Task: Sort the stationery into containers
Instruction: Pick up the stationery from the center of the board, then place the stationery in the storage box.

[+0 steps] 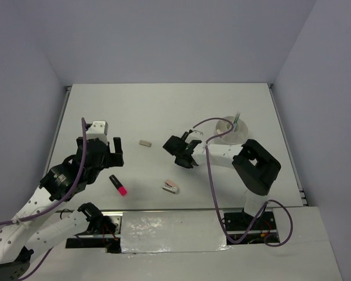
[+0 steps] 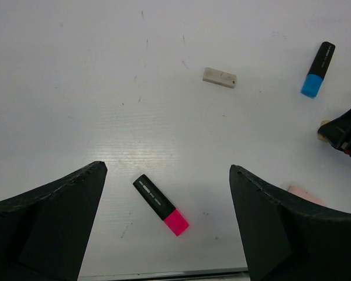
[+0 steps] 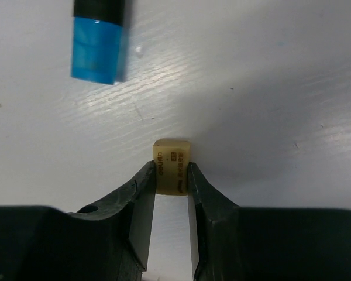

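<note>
My right gripper (image 3: 171,175) is clamped on a small yellowish block eraser (image 3: 173,158). The 2 fingers press its side faces, and its free end pokes out past the tips, so its long axis runs along the fingers. I cannot tell whether it is off the white table (image 1: 164,105).

The drop turns on where the round white plastic tub (image 1: 227,136) lies. In the top view it is to the right of this gripper and a little farther back, just beyond the right arm's own forearm. I judge the arm must fold back toward itself. This arm is plainly the nearer; the left one is well apart from the tub.

A greenish pen (image 1: 237,119) already stands in the tub, and a purple cable (image 1: 210,120) loops across its near rim. I would come in high to clear both.

Just ahead of the fingertips lies a blue-ended black marker (image 3: 98,44), apart from the eraser.

My left gripper (image 2: 167,168) hangs spread wide, gripping nothing, with a pink-ended black highlighter (image 2: 161,205) on the table between its fingers, lying diagonally. Farther out are a whitish rectangular eraser (image 2: 219,77) and a small pinkish-white piece (image 1: 171,186).
</note>
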Robot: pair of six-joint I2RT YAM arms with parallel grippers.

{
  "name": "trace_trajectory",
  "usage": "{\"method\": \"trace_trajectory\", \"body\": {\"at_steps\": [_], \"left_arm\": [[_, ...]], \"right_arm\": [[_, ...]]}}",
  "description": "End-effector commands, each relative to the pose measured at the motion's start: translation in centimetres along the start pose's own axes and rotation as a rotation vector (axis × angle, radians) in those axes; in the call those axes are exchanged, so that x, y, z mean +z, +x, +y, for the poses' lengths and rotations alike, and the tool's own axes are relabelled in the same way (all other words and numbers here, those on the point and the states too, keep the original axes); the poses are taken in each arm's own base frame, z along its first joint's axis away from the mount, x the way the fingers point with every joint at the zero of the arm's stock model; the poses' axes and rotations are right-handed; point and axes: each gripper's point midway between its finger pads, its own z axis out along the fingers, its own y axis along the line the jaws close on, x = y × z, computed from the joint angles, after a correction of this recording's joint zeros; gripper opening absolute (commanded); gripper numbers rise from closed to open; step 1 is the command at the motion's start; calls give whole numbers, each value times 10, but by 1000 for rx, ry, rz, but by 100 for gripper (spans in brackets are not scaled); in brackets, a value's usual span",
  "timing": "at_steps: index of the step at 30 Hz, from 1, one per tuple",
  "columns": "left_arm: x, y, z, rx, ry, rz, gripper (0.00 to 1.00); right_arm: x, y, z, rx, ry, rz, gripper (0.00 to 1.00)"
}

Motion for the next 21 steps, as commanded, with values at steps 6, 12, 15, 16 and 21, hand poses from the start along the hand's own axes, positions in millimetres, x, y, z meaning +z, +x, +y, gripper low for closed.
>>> {"method": "trace_trajectory", "body": {"at_steps": [6, 12, 15, 16, 21], "left_arm": [[0, -10, -2, -5, 16, -41, 99], [-1, -10, -3, -6, 21, -43, 99], [1, -9, -5, 0, 25, -36, 99], [2, -9, -5, 1, 23, -32, 99], [4, -7, -6, 9, 18, -20, 99]], "right_arm": [[-61, -82, 29, -107, -250, -199, 20], [-79, -153, -19, -236, -344, -263, 19], [-93, -186, -47, -293, -346, -332, 20], [-96, -194, -54, -295, -352, -345, 20], [-108, -247, -89, -270, -355, -380, 23]]}}
